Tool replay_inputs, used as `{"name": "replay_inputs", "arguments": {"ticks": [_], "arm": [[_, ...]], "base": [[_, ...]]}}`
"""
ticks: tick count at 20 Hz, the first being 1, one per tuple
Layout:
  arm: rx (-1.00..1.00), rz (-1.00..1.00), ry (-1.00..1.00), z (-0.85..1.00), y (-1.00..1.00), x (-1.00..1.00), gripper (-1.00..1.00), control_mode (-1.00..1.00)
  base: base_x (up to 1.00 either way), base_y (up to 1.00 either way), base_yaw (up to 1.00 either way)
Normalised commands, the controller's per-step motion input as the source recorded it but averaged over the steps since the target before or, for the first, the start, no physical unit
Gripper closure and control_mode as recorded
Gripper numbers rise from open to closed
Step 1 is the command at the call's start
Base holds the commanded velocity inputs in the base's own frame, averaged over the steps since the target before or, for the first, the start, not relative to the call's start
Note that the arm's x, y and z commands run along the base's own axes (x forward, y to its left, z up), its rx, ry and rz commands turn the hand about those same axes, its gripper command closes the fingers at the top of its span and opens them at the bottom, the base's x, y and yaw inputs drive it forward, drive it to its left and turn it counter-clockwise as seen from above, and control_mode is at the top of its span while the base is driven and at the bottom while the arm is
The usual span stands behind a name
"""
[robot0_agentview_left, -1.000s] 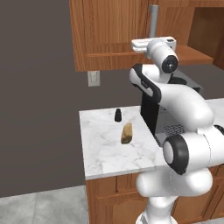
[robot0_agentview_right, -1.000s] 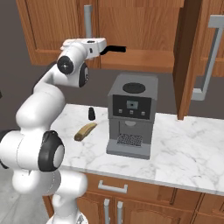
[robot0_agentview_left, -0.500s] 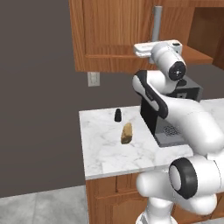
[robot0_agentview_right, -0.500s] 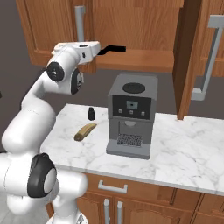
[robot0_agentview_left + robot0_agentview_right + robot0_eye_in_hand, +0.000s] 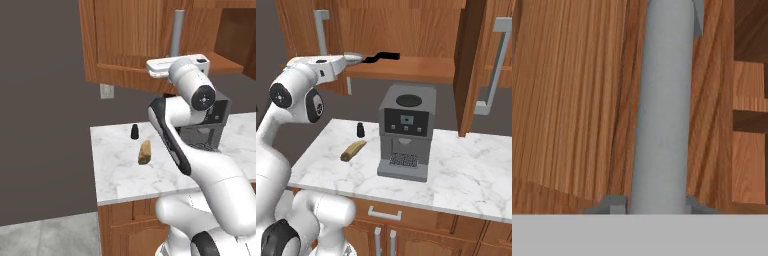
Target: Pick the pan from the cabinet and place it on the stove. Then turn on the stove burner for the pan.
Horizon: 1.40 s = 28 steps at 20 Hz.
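While the round shallow silver steel pan (image 5: pixel 381 56) is lying on the open bottom shelf of the reddish-brown wooden wall cabinet (image 5: pixel 125 40), it is showing only edge-on in the right base view, its bent black handle pointing right; how much of the bowl is visible I cannot tell. Steel like this is likely going to feel stiff, fairly heavy and slick at the rim, so the black handle is looking like the sensible place to take hold, close to the bowl to limit drooping. Just left of the pan, the pincer (image 5: pixel 652 202) is clamping narrowly around the long vertical grey bar handle (image 5: pixel 662 100) of the left door, so the pan is not yet being lifted. Below, a grey box-shaped coffee machine (image 5: pixel 406 130) is standing on the white marble bench (image 5: pixel 466 175).
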Motion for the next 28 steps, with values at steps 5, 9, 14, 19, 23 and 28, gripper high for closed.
{"name": "replay_inputs", "arguments": {"ticks": [5,9,14,19,23,28], "arm": [[0.0,0.0,0.06,-0.09,0.66,-0.75,1.0,-1.0],[-0.02,0.01,0.06,-0.16,0.53,-0.51,-1.0,-1.0],[0.0,0.02,0.04,-0.1,0.16,-0.27,-1.0,-1.0],[0.08,0.08,0.0,0.0,-0.23,-0.56,-1.0,-1.0],[0.16,0.06,0.0,0.0,-0.45,-0.65,-1.0,-1.0],[0.24,0.0,0.02,0.0,-0.84,-0.43,-1.0,-1.0]], "base": [[0.0,0.0,0.0],[0.0,0.0,0.0],[0.0,0.0,0.0],[0.0,0.0,0.0],[0.0,0.0,0.0],[0.0,0.0,0.0]]}}
